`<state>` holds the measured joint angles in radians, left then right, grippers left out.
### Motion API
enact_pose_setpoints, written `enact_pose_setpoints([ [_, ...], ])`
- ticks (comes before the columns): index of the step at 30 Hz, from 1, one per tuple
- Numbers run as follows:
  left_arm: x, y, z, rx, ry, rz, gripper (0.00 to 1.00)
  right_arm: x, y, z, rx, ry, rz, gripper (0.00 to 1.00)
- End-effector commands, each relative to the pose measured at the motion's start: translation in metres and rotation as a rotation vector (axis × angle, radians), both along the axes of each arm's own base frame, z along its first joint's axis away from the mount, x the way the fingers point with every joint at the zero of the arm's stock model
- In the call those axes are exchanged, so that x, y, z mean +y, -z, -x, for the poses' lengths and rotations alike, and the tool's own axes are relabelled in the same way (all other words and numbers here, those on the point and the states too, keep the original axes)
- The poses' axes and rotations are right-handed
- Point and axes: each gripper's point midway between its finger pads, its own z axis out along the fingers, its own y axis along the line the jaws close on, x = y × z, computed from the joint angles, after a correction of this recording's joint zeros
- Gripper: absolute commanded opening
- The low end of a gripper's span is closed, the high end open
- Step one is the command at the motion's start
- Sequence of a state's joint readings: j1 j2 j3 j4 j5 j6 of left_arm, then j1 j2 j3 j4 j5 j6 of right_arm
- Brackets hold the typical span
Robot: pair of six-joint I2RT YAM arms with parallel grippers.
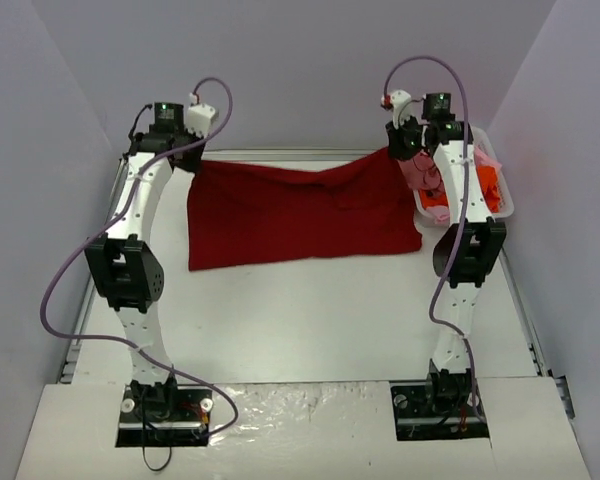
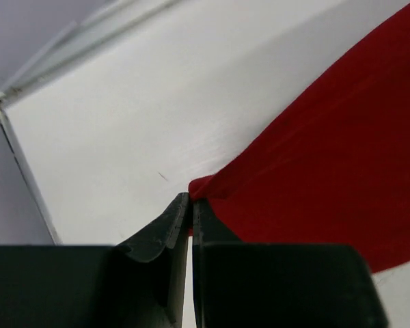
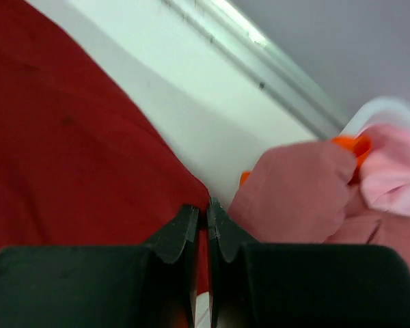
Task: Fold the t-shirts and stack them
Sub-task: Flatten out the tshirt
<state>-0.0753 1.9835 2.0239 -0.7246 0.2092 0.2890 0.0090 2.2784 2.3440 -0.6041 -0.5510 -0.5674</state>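
Dark red cotton, the red cloth [image 1: 300, 215] lies spread over the far half of the table [image 1: 310, 320] in the top view. It is a wide, soft rectangle with wavy edges. The left gripper [image 1: 187, 157] has its far left corner. The right gripper [image 1: 394, 152] has the far right one, lifted into a peak. Just right of that peak stands the white plastic basket [image 1: 507, 208], with a crumpled pink shirt [image 1: 420, 180] and an orange shirt [image 1: 490, 185] inside.

From the left wrist, the jaws are pressed together on only a small tip of the red corner [image 2: 199, 186]. The cloth fans away smooth and matte over the glossy white top.

From the right wrist, the jaws likewise pinch a thin bit of red hem [image 3: 203, 195]. A salmon shirt [image 3: 294, 191] bulges just beside them, rounded and soft.

Both bites look shallow — a hard pull toward the near edge could slip a corner free and leave the fold skewed. The slick table offers little hold, so the near hem may slide along instead of staying put. On the right, the corner sits so near the basket that the salmon cloth could catch and be dragged out.
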Motion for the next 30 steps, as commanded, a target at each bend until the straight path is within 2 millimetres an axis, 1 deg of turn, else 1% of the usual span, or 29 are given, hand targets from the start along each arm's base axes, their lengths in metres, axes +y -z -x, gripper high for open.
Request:
enact_pose_setpoints([
  [1, 0.001, -0.187, 0.021, -0.413, -0.075, 0.114, 0.03, 0.027, -0.189, 0.025, -0.405, 0.022, -0.007, 0.0],
  [2, 0.003, -0.205, 0.029, -0.458, -0.084, 0.126, 0.02, 0.025, -0.233, 0.041, -0.504, 0.031, -0.02, 0.0],
  [3, 0.004, -0.239, 0.051, -0.536, -0.092, 0.143, 0.02, 0.025, -0.257, 0.052, -0.552, 0.045, -0.042, 0.0],
  [4, 0.008, -0.256, 0.062, -0.582, -0.104, 0.145, 0.02, 0.024, -0.279, 0.064, -0.601, 0.052, -0.047, 0.0],
  [5, 0.013, -0.265, 0.07, -0.613, -0.126, 0.137, 0.02, 0.017, -0.32, 0.088, -0.701, 0.074, -0.049, 0.0],
  [6, 0.018, -0.288, 0.094, -0.671, -0.131, 0.126, 0.02, 0.015, -0.333, 0.099, -0.727, 0.086, -0.06, 0.0],
  [7, 0.022, -0.297, 0.103, -0.701, -0.141, 0.116, 0.02, 0.013, -0.337, 0.107, -0.731, 0.089, -0.064, 0.0],
  [8, 0.025, -0.284, 0.106, -0.676, -0.148, 0.097, 0.02, 0.011, -0.354, 0.128, -0.768, 0.086, -0.073, 0.0],
  [9, 0.027, -0.282, 0.114, -0.674, -0.144, 0.074, 0.02, 0.011, -0.354, 0.135, -0.765, 0.081, -0.081, 0.0],
  [10, 0.03, -0.289, 0.133, -0.703, -0.145, 0.067, 0.02, 0.01, -0.35, 0.141, -0.754, 0.073, -0.082, 0.0],
  [11, 0.031, -0.281, 0.138, -0.694, -0.144, 0.059, 0.03, 0.01, -0.335, 0.149, -0.717, 0.064, -0.081, 0.0],
  [12, 0.032, -0.256, 0.148, -0.659, -0.136, 0.036, 0.02, 0.011, -0.324, 0.153, -0.688, 0.061, -0.081, 0.0],
  [13, 0.032, -0.241, 0.153, -0.635, -0.128, 0.029, 0.02, 0.011, -0.311, 0.157, -0.657, 0.052, -0.079, 0.0],
  [14, 0.032, -0.224, 0.157, -0.607, -0.12, 0.016, 0.02, 0.011, -0.28, 0.164, -0.586, 0.043, -0.074, 0.0],
  [15, 0.033, -0.188, 0.167, -0.545, -0.115, 0.001, 0.02, 0.012, -0.264, 0.169, -0.555, 0.035, -0.068, 0.0],
  [16, 0.034, -0.172, 0.171, -0.518, -0.114, -0.009, 0.02, 0.011, -0.248, 0.175, -0.522, 0.032, -0.058, 0.0],
  [17, 0.036, -0.154, 0.176, -0.486, -0.108, -0.026, 0.02, 0.01, -0.219, 0.187, -0.463, 0.029, -0.052, 0.0],
  [18, 0.036, -0.123, 0.188, -0.428, -0.095, -0.039, 0.02, 0.009, -0.218, 0.203, -0.47, 0.027, -0.051, 0.0],
  [19, 0.037, -0.111, 0.193, -0.41, -0.089, -0.051, 0.02, 0.008, -0.207, 0.209, -0.451, 0.026, -0.049, 0.0],
  [20, 0.041, -0.109, 0.205, -0.417, -0.102, -0.059, 0.02, 0.005, -0.187, 0.215, -0.407, 0.037, -0.049, 0.0],
  [21, 0.045, -0.094, 0.211, -0.382, -0.114, -0.067, 0.02, 0.004, -0.186, 0.222, -0.41, 0.046, -0.053, 0.0],
  [22, 0.048, -0.094, 0.217, -0.385, -0.12, -0.064, 0.02, 0.002, -0.197, 0.236, -0.441, 0.057, -0.064, 0.0],
  [24, 0.055, -0.096, 0.225, -0.388, -0.146, -0.066, 0.02, -0.008, -0.205, 0.244, -0.47, 0.093, -0.062, 0.0],
  [25, 0.057, -0.103, 0.226, -0.4, -0.152, -0.068, 0.02, -0.009, -0.215, 0.248, -0.498, 0.1, -0.065, 0.0],
  [26, 0.057, -0.107, 0.225, -0.406, -0.155, -0.064, 0.02, -0.009, -0.221, 0.249, -0.51, 0.104, -0.068, 0.0],
  [27, 0.057, -0.109, 0.223, -0.409, -0.157, -0.059, 0.02, -0.011, -0.236, 0.249, -0.542, 0.116, -0.072, 0.0],
  [28, 0.055, -0.12, 0.221, -0.429, -0.148, -0.047, 0.02, -0.012, -0.238, 0.242, -0.534, 0.127, -0.076, 0.0],
  [30, 0.051, -0.123, 0.212, -0.417, -0.151, -0.013, 0.02, -0.011, -0.244, 0.236, -0.536, 0.133, -0.088, 0.0],
])
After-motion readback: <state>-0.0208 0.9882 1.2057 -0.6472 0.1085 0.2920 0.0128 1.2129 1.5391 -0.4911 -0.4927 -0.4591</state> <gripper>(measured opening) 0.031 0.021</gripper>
